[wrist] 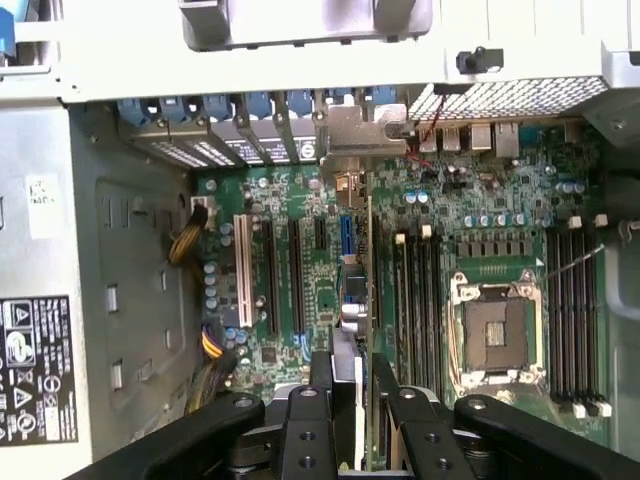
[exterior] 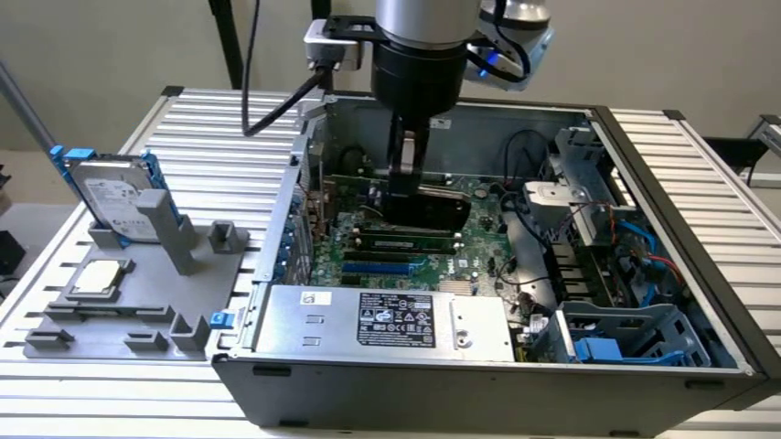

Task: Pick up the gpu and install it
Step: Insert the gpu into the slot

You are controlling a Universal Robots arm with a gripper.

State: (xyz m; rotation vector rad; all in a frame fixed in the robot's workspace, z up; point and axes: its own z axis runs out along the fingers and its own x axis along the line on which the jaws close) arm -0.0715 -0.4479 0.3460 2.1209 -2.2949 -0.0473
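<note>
Standing on the ribbed desk (exterior: 683,165) by a pale wall (exterior: 98,46), the open case (exterior: 488,395) holds your pincer (exterior: 409,187) pinching the gpu (exterior: 440,212), edge-on above the slots (wrist: 272,275) in the wrist view.

Your arm (exterior: 422,23) comes straight down from above, and the gripper (exterior: 408,187) is clamped on the gpu (exterior: 427,208).

In the exterior view your silver last link and the dark wrist (exterior: 418,78) below it stand vertical, with the gripper pointing straight down. A blue light (exterior: 486,62) glows on the wrist's side towards the exterior view's right. In the wrist view your gripper (wrist: 352,365) has its two black fingers (wrist: 320,378) parallel and drawn in close. They press on either face of the gpu (wrist: 369,280), which stands edge-on between them.
</note>
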